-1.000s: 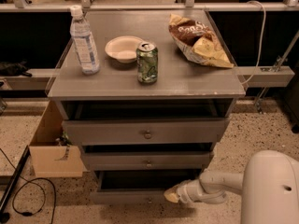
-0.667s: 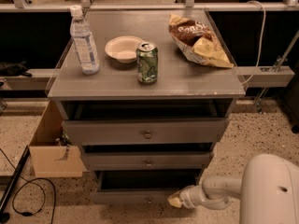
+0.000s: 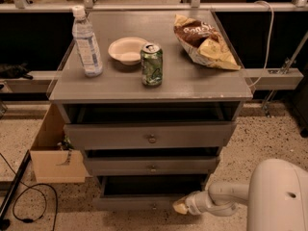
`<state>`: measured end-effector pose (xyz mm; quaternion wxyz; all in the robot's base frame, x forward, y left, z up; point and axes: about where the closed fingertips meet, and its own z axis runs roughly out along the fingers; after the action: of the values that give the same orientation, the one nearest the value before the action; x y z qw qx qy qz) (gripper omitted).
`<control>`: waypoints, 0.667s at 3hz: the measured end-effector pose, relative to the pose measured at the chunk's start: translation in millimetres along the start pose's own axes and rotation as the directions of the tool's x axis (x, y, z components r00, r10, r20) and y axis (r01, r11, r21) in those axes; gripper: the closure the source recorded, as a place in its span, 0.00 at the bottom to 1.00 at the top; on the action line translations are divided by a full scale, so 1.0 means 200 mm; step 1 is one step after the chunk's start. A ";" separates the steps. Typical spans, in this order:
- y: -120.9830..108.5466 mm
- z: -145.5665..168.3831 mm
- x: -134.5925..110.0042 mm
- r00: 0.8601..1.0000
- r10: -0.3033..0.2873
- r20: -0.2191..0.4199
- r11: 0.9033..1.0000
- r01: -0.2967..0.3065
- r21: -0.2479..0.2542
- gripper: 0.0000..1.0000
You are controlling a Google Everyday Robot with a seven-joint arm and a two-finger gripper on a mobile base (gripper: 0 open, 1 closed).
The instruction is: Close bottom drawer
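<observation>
Well, your bottom drawer (image 3: pixel 130 202) sits pulled out at the foot of the grey cabinet (image 3: pixel 192 81), its dark interior showing. Your gripper (image 3: pixel 180 206) is low at the front panel's right end — spread or closed, you cannot tell.

Snacks on a grey cabinet top (image 3: pixel 202 83), clutter on the floor beside it

A clear water bottle (image 3: pixel 86 44) stands upright at the left; a white bowl (image 3: pixel 127 50) sits just beside it; a green soda can (image 3: pixel 151 64) stands in front of the bowl; a crumpled chip bag (image 3: pixel 204 42) lies at the right; the top drawer (image 3: pixel 151 136) and middle drawer (image 3: pixel 151 166) are partly open; a cardboard box (image 3: pixel 55 163) sits left of the cabinet; a black cable (image 3: pixel 29 201) loops over the speckled floor (image 3: pixel 272 134).
</observation>
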<state>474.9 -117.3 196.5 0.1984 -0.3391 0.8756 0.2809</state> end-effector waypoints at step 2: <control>-0.06 0.02 -0.12 1.000 -0.020 0.023 1.000 0.020 0.015 0.19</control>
<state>501.8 -110.6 201.8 0.2138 -0.3431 0.8719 0.2764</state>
